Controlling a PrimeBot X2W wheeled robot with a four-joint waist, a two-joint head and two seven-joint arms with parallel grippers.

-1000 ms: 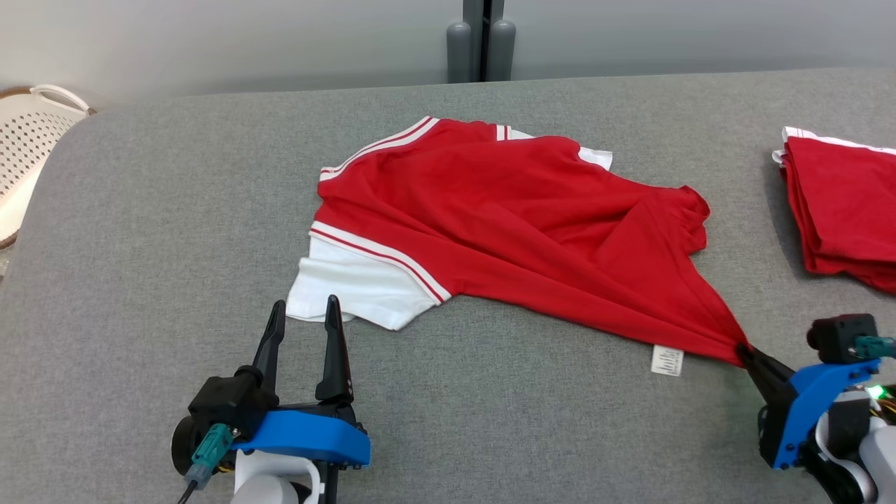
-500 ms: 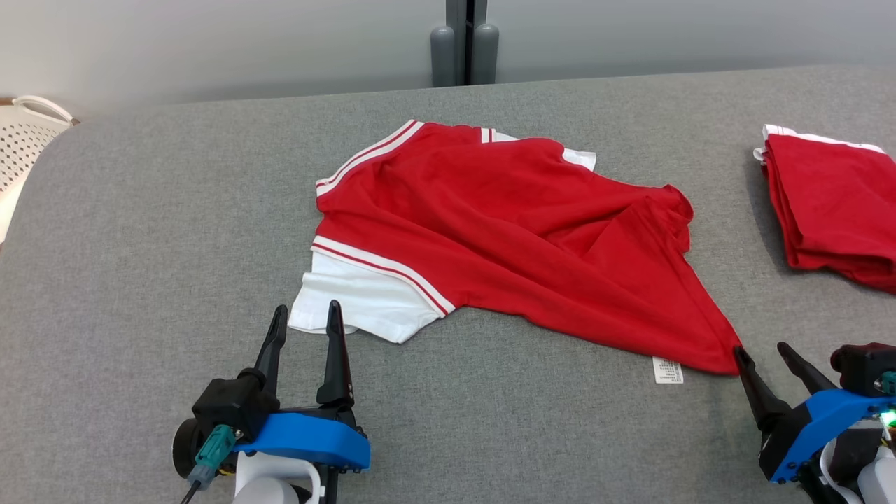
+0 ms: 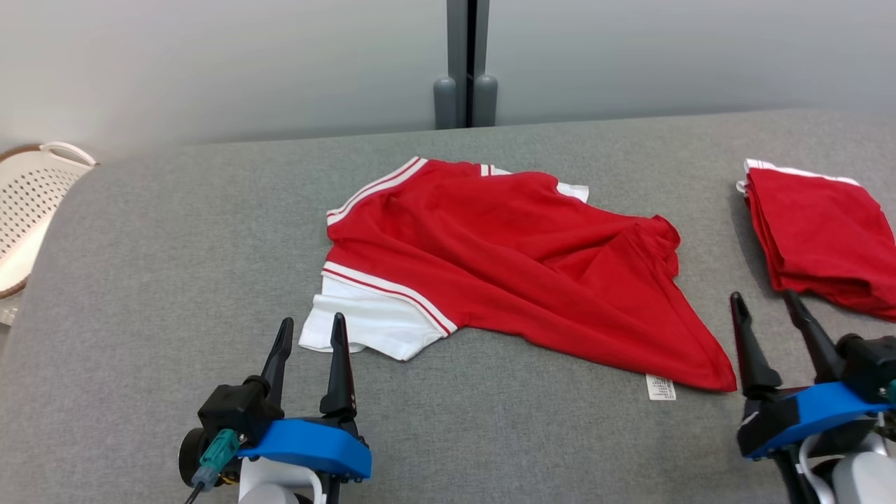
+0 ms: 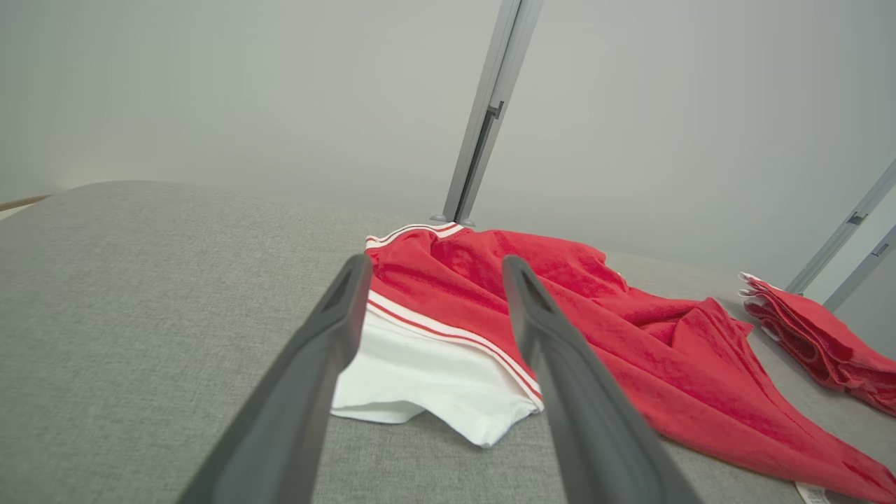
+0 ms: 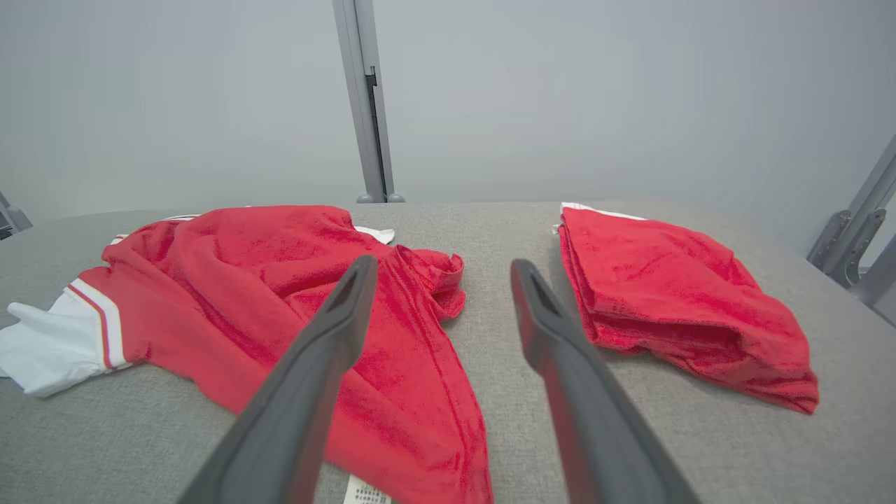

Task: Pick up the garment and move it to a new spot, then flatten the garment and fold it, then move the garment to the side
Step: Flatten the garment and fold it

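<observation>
The garment (image 3: 504,266) is a red shirt with white sleeves and striped trim, lying rumpled in the middle of the grey table (image 3: 175,231). It also shows in the left wrist view (image 4: 560,308) and the right wrist view (image 5: 280,280). Its white sleeve (image 3: 364,325) points toward my left gripper (image 3: 311,325), which stands open just short of it. One hem corner with a white label (image 3: 661,387) reaches toward my right gripper (image 3: 763,299), open and empty, raised beside that corner.
A stack of folded red garments (image 3: 819,234) lies at the table's right side, close to the right gripper, and also shows in the right wrist view (image 5: 672,287). A white perforated basket (image 3: 35,203) stands off the table's left end. A grey post (image 3: 462,63) rises behind the table.
My right gripper opened and let go of the garment's hem corner, which dropped flat, then drew back and rose. The head camera tilted, shifting the whole picture down. The left gripper stayed put.
</observation>
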